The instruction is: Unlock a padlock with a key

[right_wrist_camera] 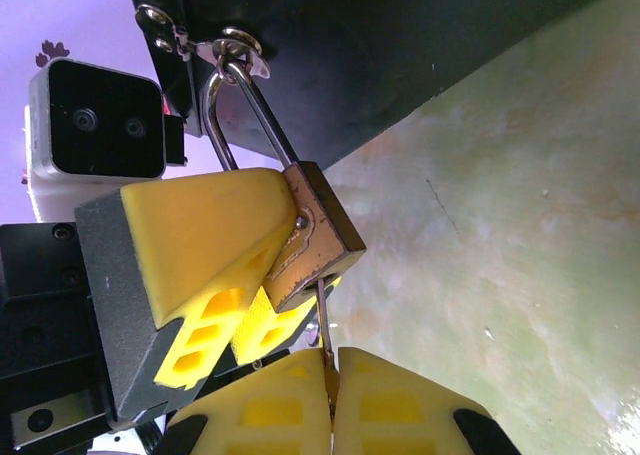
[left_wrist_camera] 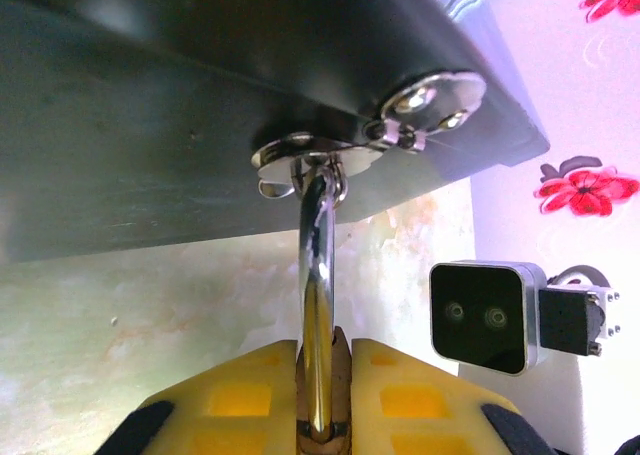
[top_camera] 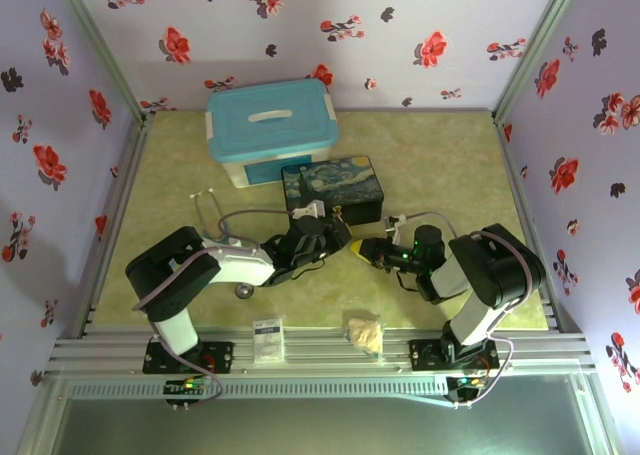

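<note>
Nearest the arm bases, behind both grippers, a small white card (top_camera: 268,340) and a crumpled pale lump (top_camera: 365,333) lie on the front rail. A round silver stethoscope head (top_camera: 243,291) rests on the surface (right_wrist_camera: 500,225) behind the left gripper and off to its outer side.

In the right wrist view, the right gripper (right_wrist_camera: 330,370) has its yellow fingers pressed together on the key (right_wrist_camera: 324,320). Only the key's thin metal blade shows, running straight out from the fingertips into the bottom of the padlock (right_wrist_camera: 322,237).

The padlock sits between the two grippers, just ahead of the right one and tilted. The left gripper (left_wrist_camera: 322,360) is clamped on the padlock's brass body from the opposite side, its yellow fingers (right_wrist_camera: 200,235) flat against the two faces. In the left wrist view the body is a narrow brown strip squeezed between the pads.

Ahead of the left gripper's fingertips the silver shackle (left_wrist_camera: 318,275) rises from the padlock and passes through the metal hasp (left_wrist_camera: 300,155). The shackle's legs look seated in the body.

The hasp is fixed to the side of the dark starry-night tin box (top_camera: 330,183), just beyond both grippers. Farther off, beyond the tin and touching or nearly touching it, stands a light blue lidded plastic box (top_camera: 270,125).
</note>
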